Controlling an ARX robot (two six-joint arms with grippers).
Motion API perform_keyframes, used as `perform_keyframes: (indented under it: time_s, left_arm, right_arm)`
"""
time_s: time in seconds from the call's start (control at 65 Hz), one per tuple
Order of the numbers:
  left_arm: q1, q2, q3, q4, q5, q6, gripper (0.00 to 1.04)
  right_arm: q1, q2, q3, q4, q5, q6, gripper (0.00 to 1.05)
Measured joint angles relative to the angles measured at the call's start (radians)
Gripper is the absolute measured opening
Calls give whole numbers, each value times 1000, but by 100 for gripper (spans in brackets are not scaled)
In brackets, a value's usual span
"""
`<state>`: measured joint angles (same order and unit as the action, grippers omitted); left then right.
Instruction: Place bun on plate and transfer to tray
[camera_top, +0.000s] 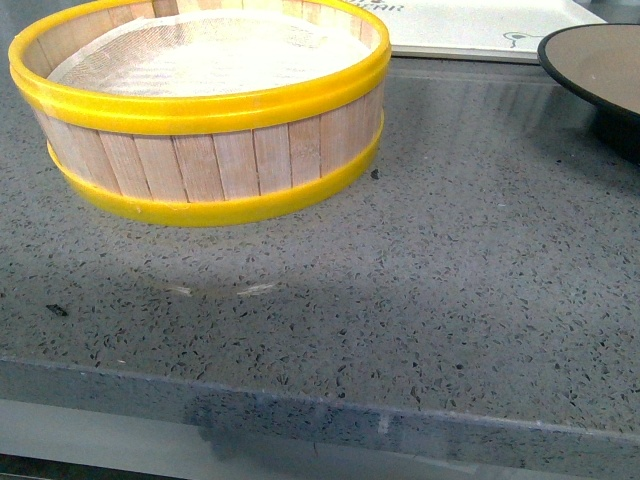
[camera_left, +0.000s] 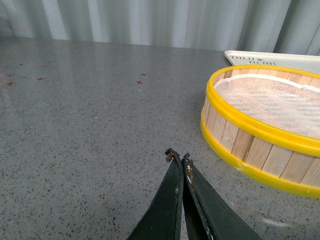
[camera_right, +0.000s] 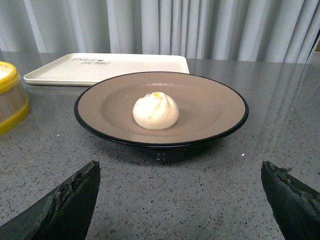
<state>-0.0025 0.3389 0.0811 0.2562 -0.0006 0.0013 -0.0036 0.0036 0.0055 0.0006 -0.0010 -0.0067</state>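
Noted bun (camera_right: 156, 111) resting at centre of plate (camera_right: 102, 107), on counter (camera_top: 450, 260) near tray (camera_right: 130, 67). Found right gripper (camera_right: 179, 169) jaws spread wide, empty, facing plate. Found left gripper (camera_left: 178, 156) jaws pressed together, empty, near steamer basket (camera_left: 250, 145).

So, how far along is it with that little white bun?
First half looks done: the small cream-white dough bun sits in the round tan-brown, black-rimmed plate. In hand: the right pincer is open, facing the plate, touching nothing. Still to do: the plate stands on the grey stone counter, not on the flat cream-white rectangular tray beyond it.
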Motion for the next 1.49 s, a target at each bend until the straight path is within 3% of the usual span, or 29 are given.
perform_keyframes:
  time_s: [0.631,0.77,0.97,1.309,1.493]
  left_arm:
    - [0,-164,-55,-76,0,-3,4]
    - [0,-302,-55,-246,0,-3,4]
    - [0,-335,-55,-256,0,-3,4]
    - [0,-335,-55,-256,1,-4,57]
    - [0,-335,-55,-256,0,-4,94]
  right_arm:
    - [0,0,0,0,0,0,96]
    - [0,0,0,0,0,0,96]
    - [0,0,0,0,0,0,96]
    - [0,0,0,0,0,0,96]
    - [0,0,0,0,0,0,96]
